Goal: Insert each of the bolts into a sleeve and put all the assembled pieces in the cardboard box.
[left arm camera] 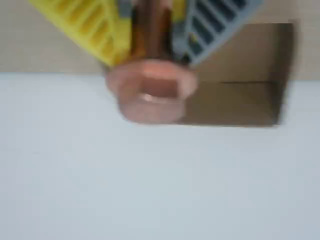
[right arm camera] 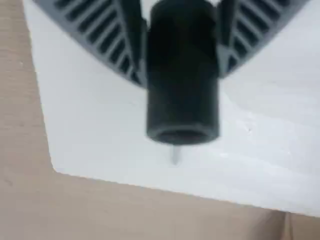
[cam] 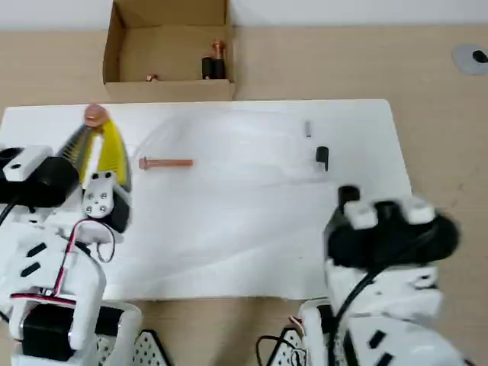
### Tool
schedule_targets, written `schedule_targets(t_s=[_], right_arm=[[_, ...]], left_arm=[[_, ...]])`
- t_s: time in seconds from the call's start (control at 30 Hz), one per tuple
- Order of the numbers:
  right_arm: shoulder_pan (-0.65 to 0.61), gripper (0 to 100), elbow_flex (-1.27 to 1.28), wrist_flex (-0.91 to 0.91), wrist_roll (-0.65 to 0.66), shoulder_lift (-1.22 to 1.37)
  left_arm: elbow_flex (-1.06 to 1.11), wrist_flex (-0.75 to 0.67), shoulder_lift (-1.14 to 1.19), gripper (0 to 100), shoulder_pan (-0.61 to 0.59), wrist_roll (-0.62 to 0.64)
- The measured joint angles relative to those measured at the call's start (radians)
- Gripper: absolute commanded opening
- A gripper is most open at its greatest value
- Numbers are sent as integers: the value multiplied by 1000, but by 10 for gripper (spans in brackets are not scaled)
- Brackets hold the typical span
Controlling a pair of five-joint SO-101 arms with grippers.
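My left gripper is clamped on a copper bolt at the left edge of the white mat, just below the cardboard box in the upper left of the high view. The fingers pinch the shank, so the head sticks out past the tips. I reckon the plain end will have to be brought round before it can go in.

My right gripper holds a black sleeve at the lower right of the mat. The open end hangs clear beyond the fingers, which leaves the bore free to take the bolt.

The two arms are well apart, so joining the parts means bringing them together over the middle of the mat.

A second bolt lies flat on the mat's upper left, and a spare sleeve stands at its upper right, both waiting their turn. One assembled piece already rests against the box's right wall.
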Motion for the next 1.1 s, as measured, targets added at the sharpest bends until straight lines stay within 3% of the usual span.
schedule_targets(t_s=[0.13, 0.3, 0.5, 0.73, 1.1], right_arm=[[0, 10, 371, -215, 0, -265], [-11, 10, 727, -493, -49, -302], [-203, 10, 985, -830, -75, -304], [-341, 10, 1157, -1088, -75, -304], [-485, 10, 1172, -1209, -81, -304]], left_arm=[[0, -9, 37, 10, 58, 23], [-40, -74, 141, 9, 74, 31], [-167, -143, 287, 10, 133, 101], [-235, -146, 450, 9, 301, 110], [-235, -146, 494, 9, 318, 130]])
